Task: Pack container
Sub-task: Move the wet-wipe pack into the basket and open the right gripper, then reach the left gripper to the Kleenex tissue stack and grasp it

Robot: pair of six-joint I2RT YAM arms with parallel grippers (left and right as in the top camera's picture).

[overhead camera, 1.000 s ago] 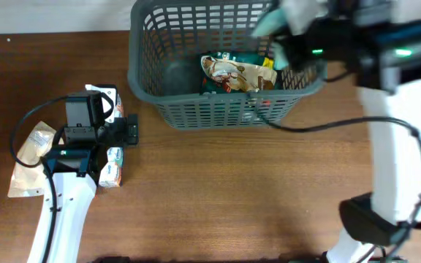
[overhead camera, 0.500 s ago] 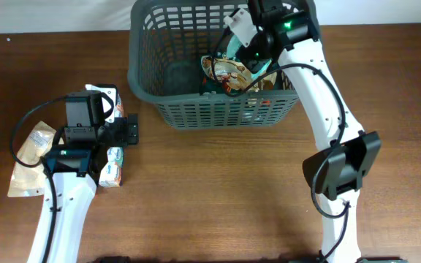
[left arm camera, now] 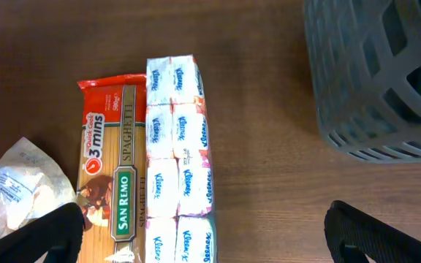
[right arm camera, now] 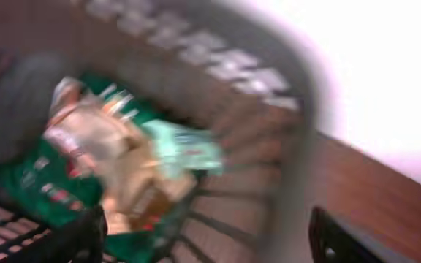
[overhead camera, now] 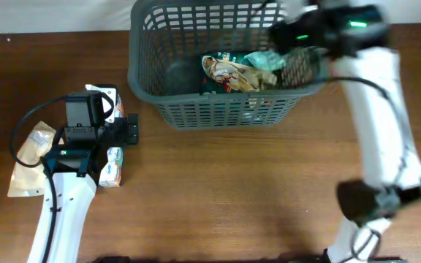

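Basically, container (overhead camera: 218, 109) sits far side of table (overhead camera: 218, 190), part-packed; prob. stiff, light plastic, best gripped at rim; left tool (left arm camera: 207, 237) wide open, empty; right tool (right arm camera: 210, 237) above it, blurry, looks open w/ nothing held

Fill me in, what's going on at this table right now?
The robot is packing groceries into the grey basket. The right pincer hangs open and empty over the basket's right end, above a few packets lying inside; its view is motion-blurred. The left pincer hovers open over a Kleenex tissue pack and a San Remo spaghetti packet lying side by side on the table, gripping neither. Those are not yet packed.
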